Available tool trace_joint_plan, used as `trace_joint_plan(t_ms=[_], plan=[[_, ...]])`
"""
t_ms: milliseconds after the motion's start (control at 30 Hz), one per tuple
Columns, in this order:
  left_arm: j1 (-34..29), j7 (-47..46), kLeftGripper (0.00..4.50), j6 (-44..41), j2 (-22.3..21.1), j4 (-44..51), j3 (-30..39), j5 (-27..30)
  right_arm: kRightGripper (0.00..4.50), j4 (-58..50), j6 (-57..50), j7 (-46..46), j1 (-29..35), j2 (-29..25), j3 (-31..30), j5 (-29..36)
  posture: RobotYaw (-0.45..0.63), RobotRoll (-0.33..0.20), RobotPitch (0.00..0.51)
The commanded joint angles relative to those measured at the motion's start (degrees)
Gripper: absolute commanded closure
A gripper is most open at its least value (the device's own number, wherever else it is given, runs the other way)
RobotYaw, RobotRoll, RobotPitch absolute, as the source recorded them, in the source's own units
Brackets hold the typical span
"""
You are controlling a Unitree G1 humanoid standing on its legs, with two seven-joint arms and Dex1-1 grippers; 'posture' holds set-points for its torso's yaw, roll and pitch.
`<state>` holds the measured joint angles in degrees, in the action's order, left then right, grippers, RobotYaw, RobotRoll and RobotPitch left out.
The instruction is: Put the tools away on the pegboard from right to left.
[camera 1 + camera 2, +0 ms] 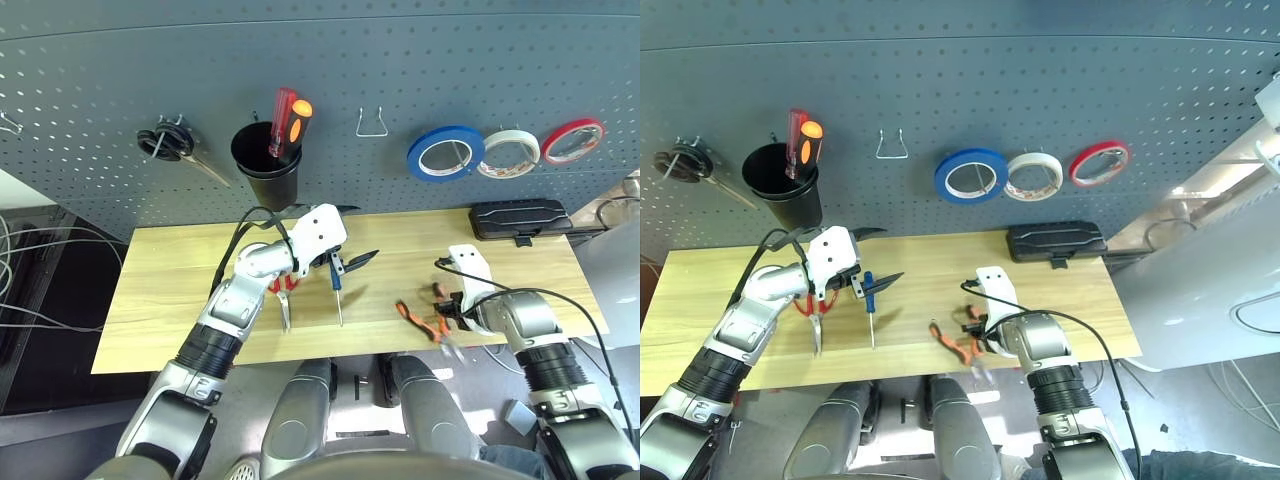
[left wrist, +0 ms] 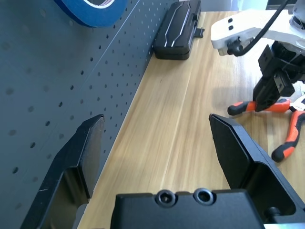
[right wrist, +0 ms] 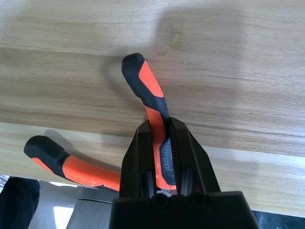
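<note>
Pliers (image 3: 151,102) handle pinched in closed right tool (image 3: 164,157).

Silver forearms (image 1: 225,320), white wrists, black cables

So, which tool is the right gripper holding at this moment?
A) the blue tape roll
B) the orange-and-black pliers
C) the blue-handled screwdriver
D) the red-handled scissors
B: in the right wrist view the right gripper has its fingers closed on one orange-and-black handle of the pliers, at the front edge of the table.
</note>
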<state>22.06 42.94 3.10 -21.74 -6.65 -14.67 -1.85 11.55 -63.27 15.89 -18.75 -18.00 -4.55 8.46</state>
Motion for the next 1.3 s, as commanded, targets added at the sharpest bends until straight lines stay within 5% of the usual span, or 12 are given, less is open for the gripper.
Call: trace_joint_plan(t_ms=[33, 300, 833, 1067, 1233, 1300], plan=[[-0.98, 0.13, 0.00, 0.07, -0.02, 0.12, -0.60, -0.20, 4.25, 2.59, 3.03, -3.08, -1.23, 0.38, 4.39, -0.76, -0.03, 0.000, 0.249], [-0.92, 0.27, 0.00, 0.17, 0.05, -0.02, -0.71, -0.20, 4.25, 10.05, 10.10, -9.87, -6.60, 3.18, 14.65, 0.61, -0.03, 0.000, 0.252], [-0.73, 0.25, 0.00, 0.01, 0.53, -0.38, -0.94, -0.28, 4.25, 23.09, 21.82, -10.72, -14.42, 7.40, 21.01, 4.53, -0.03, 0.000, 0.258], [-0.79, 0.11, 0.00, -0.05, 0.62, -0.41, -0.95, -0.37, 1.90, 24.78, 22.28, -9.83, -15.21, 6.15, 19.73, 4.16, -0.02, 0.000, 0.256], [-1.03, 0.05, 0.00, 0.01, 0.49, -0.30, -0.89, -0.46, 0.17, 19.84, 13.09, -8.13, -14.92, 2.93, 16.78, 3.80, -0.03, 0.000, 0.249], [-1.12, 0.02, 0.00, 0.08, 0.50, -0.34, -0.93, -0.49, 0.04, 16.05, 6.68, -6.63, -14.45, 2.51, 14.79, 4.56, -0.03, 0.000, 0.246]])
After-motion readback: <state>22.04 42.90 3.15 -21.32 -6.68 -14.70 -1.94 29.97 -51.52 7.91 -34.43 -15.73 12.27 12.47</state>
